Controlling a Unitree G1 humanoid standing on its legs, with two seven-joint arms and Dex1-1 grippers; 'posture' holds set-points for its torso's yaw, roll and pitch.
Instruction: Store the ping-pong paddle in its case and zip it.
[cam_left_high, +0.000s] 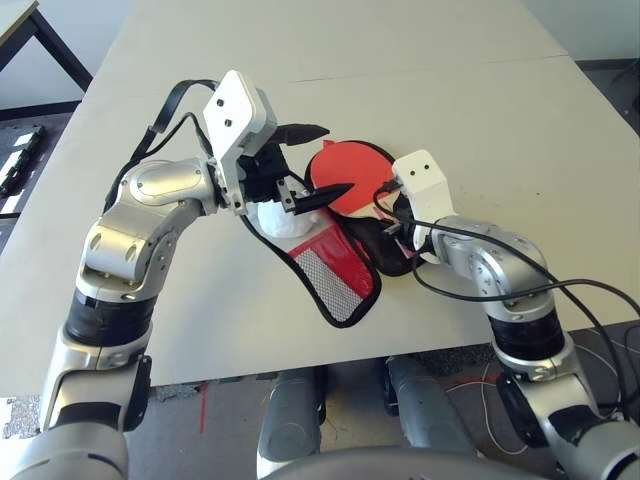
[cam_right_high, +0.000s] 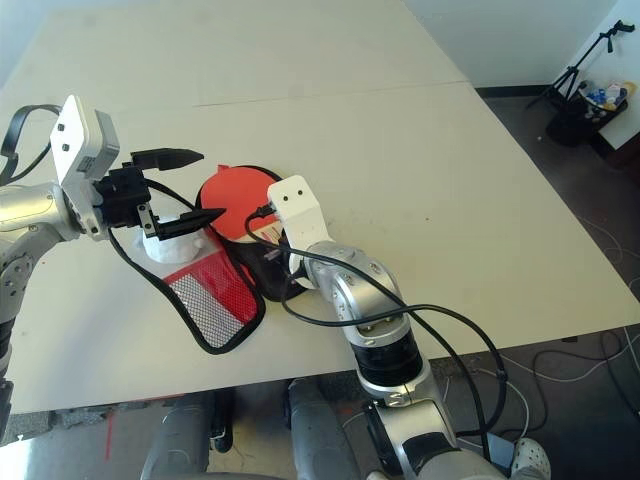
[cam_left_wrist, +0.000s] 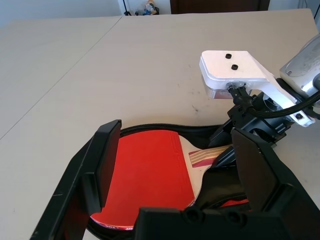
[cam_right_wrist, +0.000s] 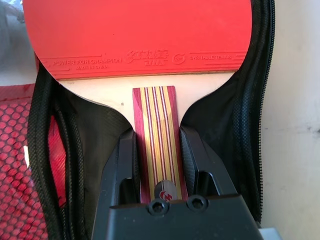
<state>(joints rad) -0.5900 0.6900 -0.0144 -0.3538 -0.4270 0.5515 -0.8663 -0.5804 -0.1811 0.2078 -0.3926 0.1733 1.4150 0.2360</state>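
The ping-pong paddle (cam_left_high: 350, 168) lies red face up inside the open case (cam_left_high: 338, 275), which rests near the table's front edge. The case's red flap with black mesh is folded out toward me. My right gripper (cam_right_wrist: 157, 131) is shut on the paddle's striped wooden handle (cam_right_wrist: 156, 105), with one finger on each side, over the black lining (cam_right_wrist: 95, 130). My left gripper (cam_left_high: 331, 160) hovers open well above the table, holding nothing. In the left wrist view, the paddle (cam_left_wrist: 145, 175) shows between that gripper's spread fingers.
A crinkled, see-through plastic bag with something white in it sits on the case's left part, under my left gripper. The pale table (cam_left_high: 450, 80) stretches far behind and to the right. A tripod and clutter (cam_right_high: 590, 95) stand on the floor beyond the right edge.
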